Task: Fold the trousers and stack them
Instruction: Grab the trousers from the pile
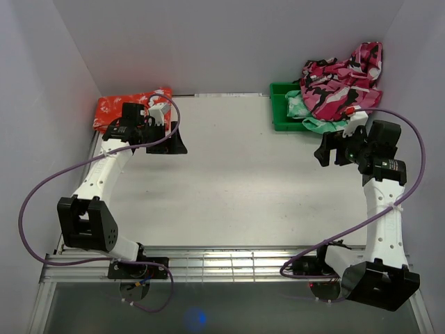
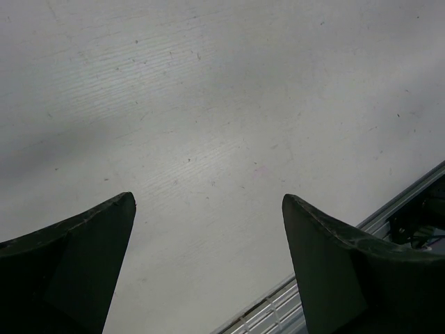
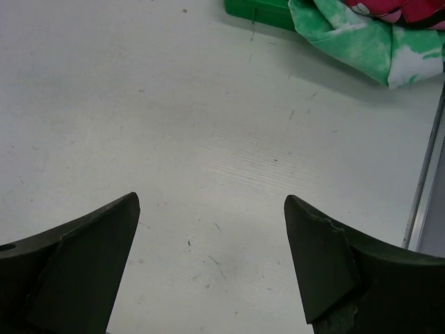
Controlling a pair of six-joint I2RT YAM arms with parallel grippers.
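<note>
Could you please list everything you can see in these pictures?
trousers: one pair, pink-magenta camouflage, heaped on the bin at the far right
green garment: one, green with white splotches, under the trousers, spilling over the bin's front
bin: one, green, far right
orange-red garment: one, white splotches, far left corner
table: one, white
cables: two, purple, one along each arm
left arm, right arm: white and black, near edge
left pincer: black, open, over bare table
right pincer: black, open, near the bin
</note>
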